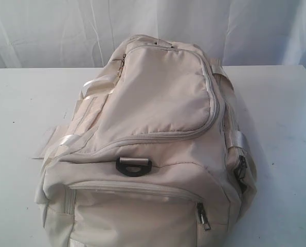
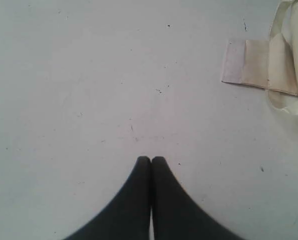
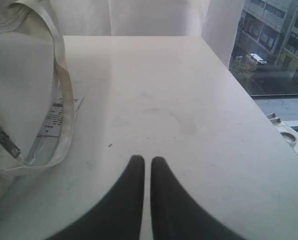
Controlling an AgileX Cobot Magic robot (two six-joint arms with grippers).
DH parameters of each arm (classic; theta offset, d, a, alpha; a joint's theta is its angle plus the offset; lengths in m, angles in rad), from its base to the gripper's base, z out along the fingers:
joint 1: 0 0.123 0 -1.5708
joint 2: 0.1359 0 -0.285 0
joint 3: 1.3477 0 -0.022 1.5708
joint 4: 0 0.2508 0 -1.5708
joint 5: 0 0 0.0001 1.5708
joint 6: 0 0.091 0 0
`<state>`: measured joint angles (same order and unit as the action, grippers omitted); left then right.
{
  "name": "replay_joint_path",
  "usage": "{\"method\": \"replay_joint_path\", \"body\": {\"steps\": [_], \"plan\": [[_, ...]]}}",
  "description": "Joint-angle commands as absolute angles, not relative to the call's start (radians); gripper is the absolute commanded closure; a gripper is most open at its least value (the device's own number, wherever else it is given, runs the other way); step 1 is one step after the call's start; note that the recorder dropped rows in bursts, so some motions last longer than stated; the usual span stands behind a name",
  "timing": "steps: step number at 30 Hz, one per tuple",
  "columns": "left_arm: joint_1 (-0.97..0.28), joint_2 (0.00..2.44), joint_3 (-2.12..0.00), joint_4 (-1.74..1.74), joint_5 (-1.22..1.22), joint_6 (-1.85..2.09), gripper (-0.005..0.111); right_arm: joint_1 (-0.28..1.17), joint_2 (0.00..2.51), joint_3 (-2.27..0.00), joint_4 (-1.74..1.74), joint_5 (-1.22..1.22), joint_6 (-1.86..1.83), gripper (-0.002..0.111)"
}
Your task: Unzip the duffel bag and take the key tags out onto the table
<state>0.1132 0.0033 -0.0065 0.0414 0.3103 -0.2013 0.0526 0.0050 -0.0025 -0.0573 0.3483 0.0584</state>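
The cream-beige duffel bag (image 1: 158,103) lies in the middle of the white table (image 1: 19,113), with all its zippers closed. A metal zipper pull (image 1: 123,60) sits at the top flap's far left corner and another pull (image 1: 204,217) on the near end pocket. The key tags are hidden. Neither gripper shows in the exterior view. My left gripper (image 2: 151,159) is shut and empty over bare table, apart from a flat strap end (image 2: 259,70) of the bag. My right gripper (image 3: 147,159) is shut and empty, with the bag (image 3: 18,90) off to its side.
A black D-ring (image 1: 134,165) sits on the bag's near end. A loose white strap loop (image 3: 63,100) hangs over a white barcode label (image 3: 56,116). The table edge (image 3: 269,130) runs near the right gripper, and a white curtain (image 1: 50,31) hangs behind.
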Motion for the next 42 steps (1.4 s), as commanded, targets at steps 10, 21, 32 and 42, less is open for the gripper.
{"method": "replay_joint_path", "body": {"steps": [10,21,32,42], "plan": [[0.107,0.000,0.000,0.034,0.306,-0.202,0.107,0.052,0.000,0.000,-0.057,0.343,0.060,0.103],[0.107,0.000,0.000,0.034,0.306,-0.202,0.107,0.052,0.000,0.000,-0.057,0.343,0.042,0.103],[0.107,0.000,0.000,-0.104,-0.071,-0.299,0.107,0.052,0.000,0.000,-0.057,0.343,0.042,0.103],[0.107,0.000,-0.021,-0.128,-0.475,-0.318,0.107,0.052,0.000,0.000,-0.057,0.343,0.042,0.103]]}}
